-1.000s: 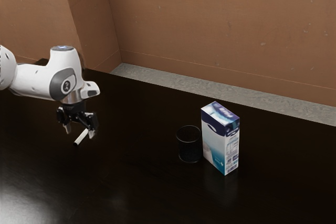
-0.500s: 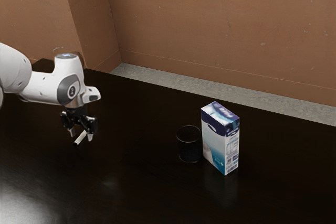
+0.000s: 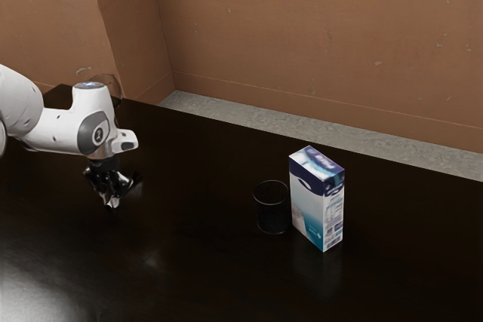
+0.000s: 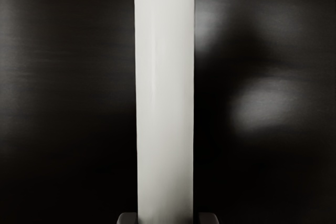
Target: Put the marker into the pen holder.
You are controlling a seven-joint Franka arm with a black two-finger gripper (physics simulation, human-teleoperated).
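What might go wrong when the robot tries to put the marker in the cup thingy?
The marker under the gripper looks smooth, so it might slip or roll. It stretches lengthways below the hand, so without tipping up it might catch the rim of the pen holder. The tall box stands right beside the holder and might get bumped.

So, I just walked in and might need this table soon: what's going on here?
A robot arm has its gripper low over the table, right at a white marker; I can't tell whether it has hold of it. The marker is not yet in the black pen holder, which stands beside a blue and white carton.
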